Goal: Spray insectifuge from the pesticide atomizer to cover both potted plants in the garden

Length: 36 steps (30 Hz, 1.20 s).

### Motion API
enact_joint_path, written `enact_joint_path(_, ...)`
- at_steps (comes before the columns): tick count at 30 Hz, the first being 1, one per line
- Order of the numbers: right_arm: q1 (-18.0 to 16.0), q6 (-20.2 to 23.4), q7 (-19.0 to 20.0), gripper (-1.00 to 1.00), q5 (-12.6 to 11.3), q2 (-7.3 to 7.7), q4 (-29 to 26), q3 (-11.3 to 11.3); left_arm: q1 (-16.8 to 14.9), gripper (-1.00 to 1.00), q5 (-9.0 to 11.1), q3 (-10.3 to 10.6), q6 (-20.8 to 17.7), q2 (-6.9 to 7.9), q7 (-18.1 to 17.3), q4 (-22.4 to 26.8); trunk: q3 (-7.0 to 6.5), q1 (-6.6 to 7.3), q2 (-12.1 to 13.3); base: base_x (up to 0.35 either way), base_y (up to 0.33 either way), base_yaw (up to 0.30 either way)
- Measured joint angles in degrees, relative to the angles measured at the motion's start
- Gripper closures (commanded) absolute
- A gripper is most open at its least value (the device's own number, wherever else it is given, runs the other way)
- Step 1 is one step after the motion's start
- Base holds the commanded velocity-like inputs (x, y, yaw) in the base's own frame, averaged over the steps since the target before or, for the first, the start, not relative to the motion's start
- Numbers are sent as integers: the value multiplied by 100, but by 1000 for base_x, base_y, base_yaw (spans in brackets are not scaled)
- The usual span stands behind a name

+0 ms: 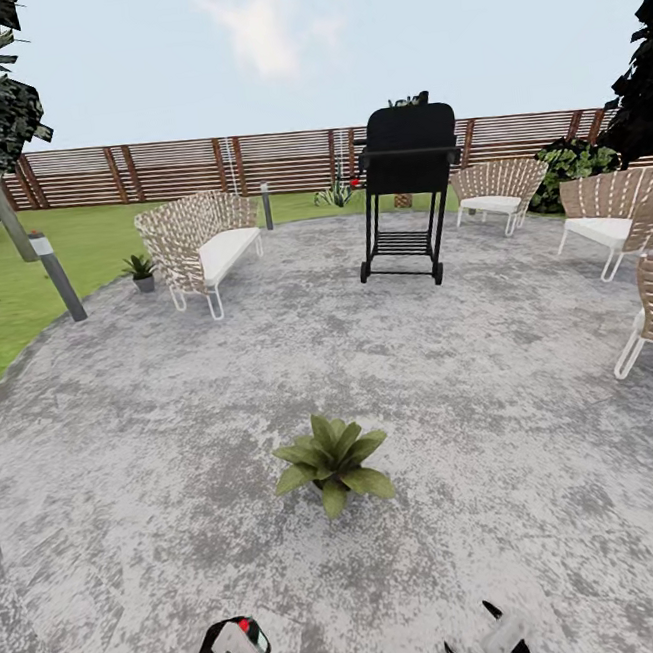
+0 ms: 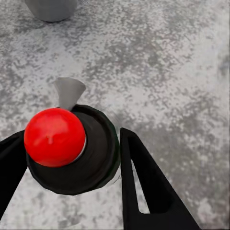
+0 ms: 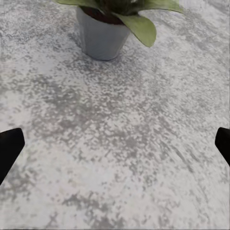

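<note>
The pesticide atomizer, a dark bottle with a round red top and a pale nozzle, sits between the two black fingers of my left gripper, which is shut on it. In the head view the atomizer is low at the left, over the grey patio. One potted plant stands on the stone just ahead of both arms; its grey pot is close in front of my right gripper, which is open and empty. The second potted plant sits far left beside the wicker sofa.
A black grill on wheels stands mid-patio ahead. The wicker sofa is at the left, with more wicker chairs at the right. A grey bollard marks the patio's left edge by the lawn. The slat fence closes the back.
</note>
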State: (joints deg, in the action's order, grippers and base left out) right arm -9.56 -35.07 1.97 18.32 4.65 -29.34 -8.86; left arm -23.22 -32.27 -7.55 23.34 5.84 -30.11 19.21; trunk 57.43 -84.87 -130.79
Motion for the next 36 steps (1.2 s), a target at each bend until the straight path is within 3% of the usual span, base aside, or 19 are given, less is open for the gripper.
enact_joint_path(2,-176,200,399,-100,446,-4,-21,-2,-220,100,-419,-4,-271,-6,-563,0,0,0,0,0,0,0)
enact_joint_path(3,-342,392,792,-100,628,-8,-29,-2,-391,100,-658,-13,-515,-16,-1000,5,-1,0,0,0,0,0)
enact_joint_path(4,-468,531,1098,-100,702,-9,-31,-2,-505,100,-792,-13,-659,-20,-1280,15,0,0,0,0,0,0)
enact_joint_path(8,-936,1014,2252,-100,799,-11,-34,-1,-890,100,-1052,9,-920,-27,-2113,39,0,0,0,0,0,0)
enact_joint_path(13,-1443,1340,3530,-100,821,-11,-56,-2,-1410,100,-1816,159,-1134,-68,-3234,38,0,0,0,0,0,0)
enact_joint_path(20,-1575,1360,3881,-100,833,-39,-63,-13,-1470,100,-2190,182,-1211,-78,-3418,29,1,0,0,0,0,0)
enact_joint_path(21,-1578,1360,3889,100,835,-61,-60,-36,-1459,100,-2234,187,-1212,-78,-3420,28,1,0,0,0,0,0)
enact_joint_path(26,-1582,1363,3925,100,825,-124,-224,-216,-1447,100,-2417,184,-1214,-78,-3424,27,1,0,0,0,0,0)
enact_joint_path(31,-1590,1380,4413,100,846,-456,-509,-260,-1446,100,-2460,181,-1207,-99,-3425,26,1,0,0,0,0,0)
enact_joint_path(34,-1611,1380,4488,100,866,-561,-569,-271,-1446,100,-2608,173,-1206,-112,-3428,32,1,0,0,0,0,0)
enact_joint_path(36,-1671,1385,4552,100,1022,-646,-580,-271,-1451,100,-2681,169,-1203,-165,-3426,34,0,0,0,0,0,0)
